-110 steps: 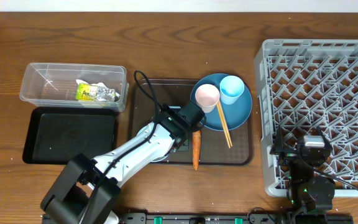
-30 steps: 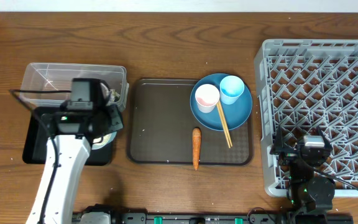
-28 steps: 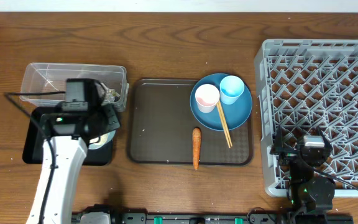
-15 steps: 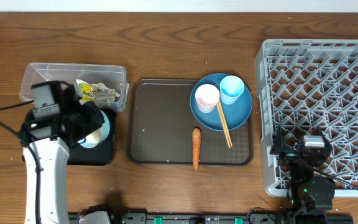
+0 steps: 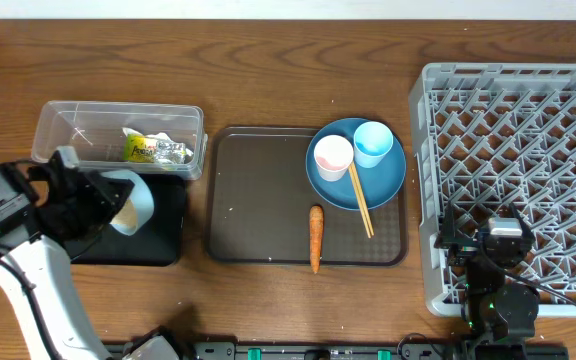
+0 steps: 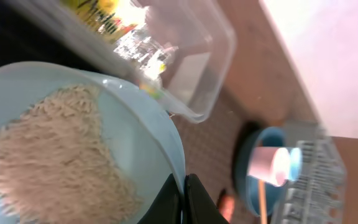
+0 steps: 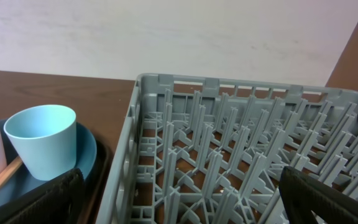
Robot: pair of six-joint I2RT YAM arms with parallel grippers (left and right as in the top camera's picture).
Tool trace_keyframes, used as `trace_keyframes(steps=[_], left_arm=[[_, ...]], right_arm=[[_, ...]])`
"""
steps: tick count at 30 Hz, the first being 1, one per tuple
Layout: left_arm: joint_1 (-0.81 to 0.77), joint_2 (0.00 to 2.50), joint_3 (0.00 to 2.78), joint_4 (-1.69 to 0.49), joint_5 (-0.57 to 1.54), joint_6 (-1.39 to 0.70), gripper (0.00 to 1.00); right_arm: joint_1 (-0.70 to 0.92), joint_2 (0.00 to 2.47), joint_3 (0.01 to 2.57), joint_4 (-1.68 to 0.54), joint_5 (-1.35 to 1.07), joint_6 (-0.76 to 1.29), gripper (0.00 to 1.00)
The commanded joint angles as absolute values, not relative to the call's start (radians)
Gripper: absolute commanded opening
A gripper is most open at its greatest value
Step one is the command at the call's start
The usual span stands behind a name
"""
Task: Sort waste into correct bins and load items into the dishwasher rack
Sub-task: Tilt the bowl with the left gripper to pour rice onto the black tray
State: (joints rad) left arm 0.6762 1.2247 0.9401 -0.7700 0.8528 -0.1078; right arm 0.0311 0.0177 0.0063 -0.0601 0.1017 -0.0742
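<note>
Left end effector (image 6: 182,198) clamped shut, arm stretched leftward; right end effector (image 7: 179,196) wide open.

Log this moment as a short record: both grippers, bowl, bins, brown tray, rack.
left gripper: shut on the rim of the bowl
bowl: tilted over black tray, rice inside
right gripper: open, over near edge of rack
tub: holds wrapper
brown tray: carrot; plate bearing pink cup, blue cup, chopsticks
rack: no dishes seen in it
</note>
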Motion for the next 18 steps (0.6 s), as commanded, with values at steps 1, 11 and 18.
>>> trace_keyframes(steps=[1, 11, 18], left_arm=[[0.740, 1.212, 0.901, -0.744, 1.018, -0.060, 0.06], [0.917, 1.214, 0.806, -0.641, 1.245, -0.007, 0.06], [1.012, 1.215, 0.800, -0.651, 1.371, 0.037, 0.06]], right_arm=[[0.028, 0.018, 0.006, -0.064, 0.101, -0.084, 0.99], [0.028, 0.018, 0.006, -0.064, 0.101, -0.084, 0.99], [0.028, 0.018, 0.006, -0.064, 0.101, -0.084, 0.99]])
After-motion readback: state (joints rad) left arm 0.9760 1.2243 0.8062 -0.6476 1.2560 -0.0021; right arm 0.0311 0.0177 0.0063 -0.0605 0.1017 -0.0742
